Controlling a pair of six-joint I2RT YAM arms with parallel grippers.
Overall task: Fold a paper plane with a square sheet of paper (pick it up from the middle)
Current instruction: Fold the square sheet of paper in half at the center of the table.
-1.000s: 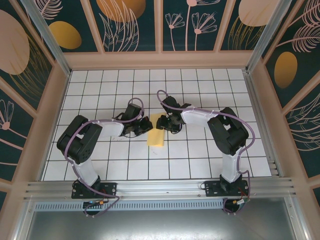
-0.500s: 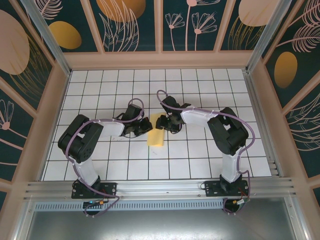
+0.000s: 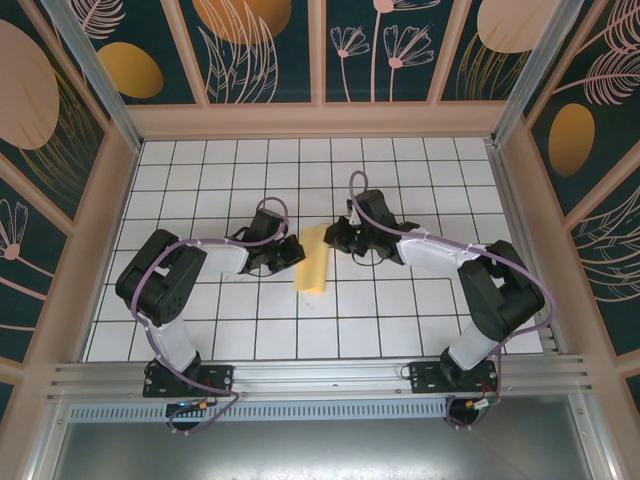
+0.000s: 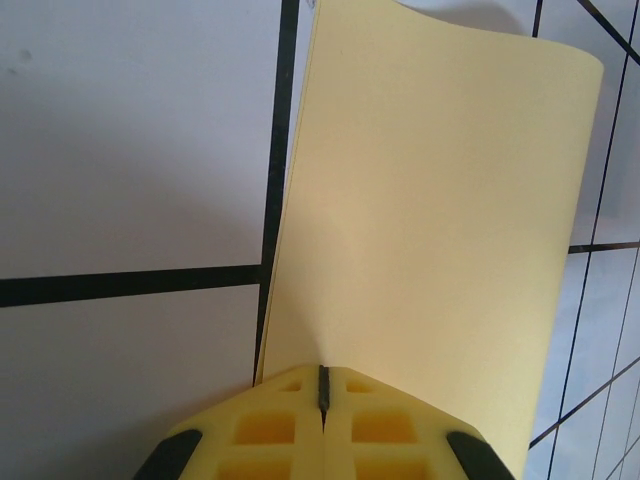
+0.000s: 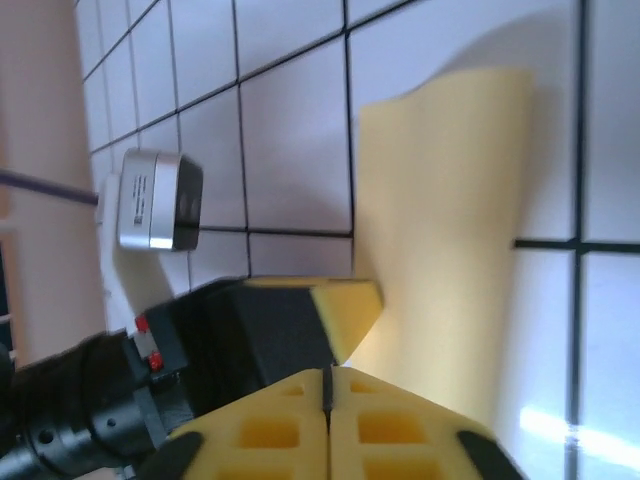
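Square sheet of paper (image 3: 313,265), left pincer (image 3: 296,252) low, clamped on its edge

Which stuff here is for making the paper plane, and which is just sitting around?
For the job: yellow paper sheet, left gripper pinching it, right gripper shut beside it.
Just there: tiled table, flower-painted walls.

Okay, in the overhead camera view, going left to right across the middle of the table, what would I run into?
Left arm's elbow → left tool → yellow sheet of paper → right tool → right arm's elbow.
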